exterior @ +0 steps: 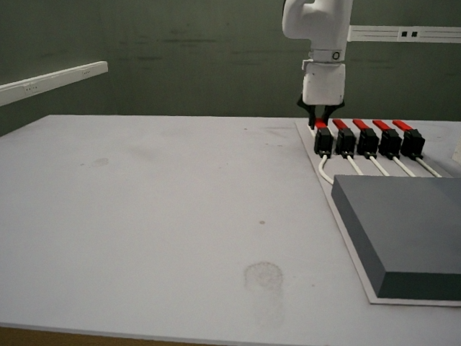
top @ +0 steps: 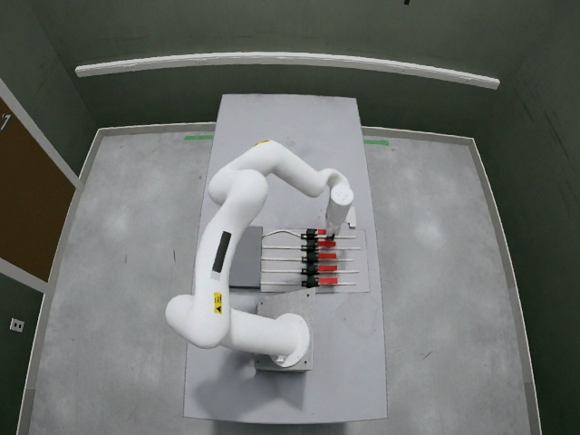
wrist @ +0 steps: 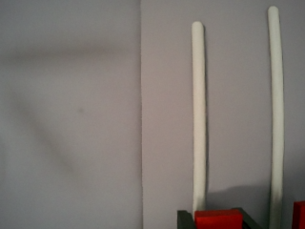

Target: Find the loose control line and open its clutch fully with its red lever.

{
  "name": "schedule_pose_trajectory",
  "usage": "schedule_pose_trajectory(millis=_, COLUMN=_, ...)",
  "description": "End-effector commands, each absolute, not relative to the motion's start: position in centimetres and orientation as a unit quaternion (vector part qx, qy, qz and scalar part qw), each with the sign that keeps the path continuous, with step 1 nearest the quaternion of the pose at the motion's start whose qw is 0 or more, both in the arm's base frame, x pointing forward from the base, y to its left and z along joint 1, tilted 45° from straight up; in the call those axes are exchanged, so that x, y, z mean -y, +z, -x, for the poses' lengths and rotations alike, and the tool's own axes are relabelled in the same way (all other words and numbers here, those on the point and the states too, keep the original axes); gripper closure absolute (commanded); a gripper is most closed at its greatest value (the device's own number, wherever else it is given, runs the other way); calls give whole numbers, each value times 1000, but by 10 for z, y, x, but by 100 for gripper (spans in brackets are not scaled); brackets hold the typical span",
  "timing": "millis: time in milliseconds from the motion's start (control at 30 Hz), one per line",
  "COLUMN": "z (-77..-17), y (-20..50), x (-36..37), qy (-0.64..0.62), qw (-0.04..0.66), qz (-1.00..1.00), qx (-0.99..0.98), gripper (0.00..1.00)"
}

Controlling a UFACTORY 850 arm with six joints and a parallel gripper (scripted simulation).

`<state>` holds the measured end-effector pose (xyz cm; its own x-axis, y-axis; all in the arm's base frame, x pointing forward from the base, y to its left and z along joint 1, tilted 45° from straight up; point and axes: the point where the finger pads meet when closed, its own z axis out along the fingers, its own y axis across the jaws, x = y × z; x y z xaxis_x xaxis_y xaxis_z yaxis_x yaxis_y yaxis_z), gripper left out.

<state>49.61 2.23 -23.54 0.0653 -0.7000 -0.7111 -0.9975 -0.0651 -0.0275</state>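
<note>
Five white control lines run out of the grey console (top: 246, 257) (exterior: 405, 231), each through a black clutch with a red lever, all on a light base plate (top: 362, 262) (wrist: 167, 95). The farthest line (top: 281, 231) (exterior: 323, 169) (wrist: 198, 119) bows loosely between the console and its clutch (top: 310, 232) (exterior: 323, 141). The other lines lie straight. My gripper (top: 332, 235) (exterior: 319, 120) points straight down over that end clutch and is shut on its red lever (top: 322, 231) (exterior: 320, 122) (wrist: 218, 218). The lever lies low, like the other levers (top: 326, 256) (exterior: 381, 125). The neighbouring line (wrist: 276, 119) shows beside it in the wrist view.
A small white block (top: 350, 217) by my wrist is part of the arm. The arm's base (top: 285, 337) stands on the near side of the plate. The arm's upper links arch over the console.
</note>
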Motion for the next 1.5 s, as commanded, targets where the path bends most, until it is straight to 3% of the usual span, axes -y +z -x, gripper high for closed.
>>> schedule_pose_trajectory(millis=0, z=-497, y=-229, x=-18, qy=272, qw=273, qz=677, qx=-627, gripper=100)
schedule_pose_trajectory(millis=1467, z=-496, y=-187, x=-7, qy=272, qw=273, qz=677, qx=-627, gripper=100)
